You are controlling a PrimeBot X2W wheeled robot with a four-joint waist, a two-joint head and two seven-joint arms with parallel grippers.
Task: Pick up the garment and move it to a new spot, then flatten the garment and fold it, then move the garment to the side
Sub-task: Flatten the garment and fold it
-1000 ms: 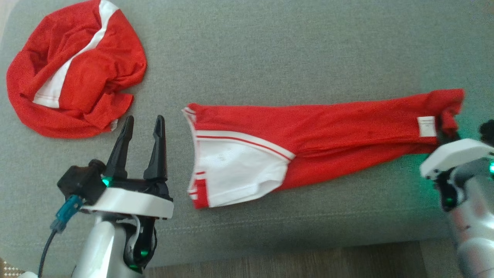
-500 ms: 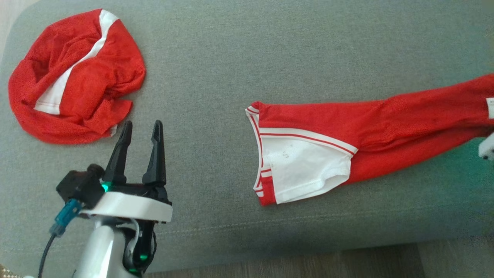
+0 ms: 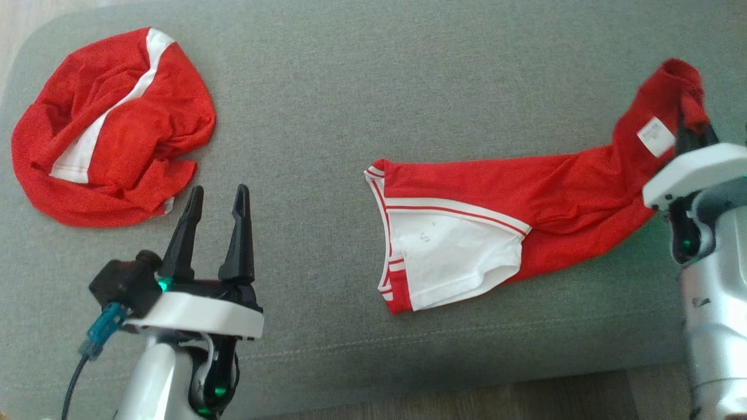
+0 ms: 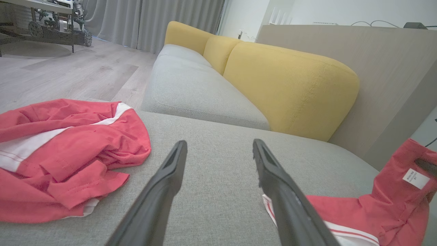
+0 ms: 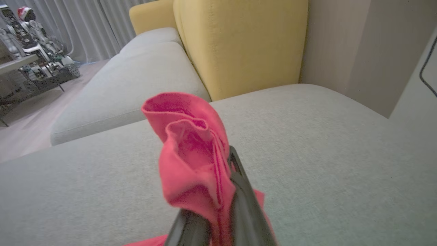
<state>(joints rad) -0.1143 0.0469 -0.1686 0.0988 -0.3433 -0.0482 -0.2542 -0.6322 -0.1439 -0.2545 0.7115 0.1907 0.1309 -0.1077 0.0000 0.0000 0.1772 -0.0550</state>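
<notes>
Now the right fingers (image 5: 244, 196), clamped on one end of the red garment (image 3: 525, 198), have dragged it rightward along the grey sofa seat (image 3: 350, 87) and raised that end. The relocation looks done, with folding that end over next. The left fingers (image 3: 238, 239) wait apart, empty.

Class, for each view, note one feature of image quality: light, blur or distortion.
Head view: soft, even light, hardly any shadow around the garment. Left wrist view: wide-angle stretch, left tool looming large and sharp. Right wrist view: the garment, close to the lens, is fairly sharp.
</notes>
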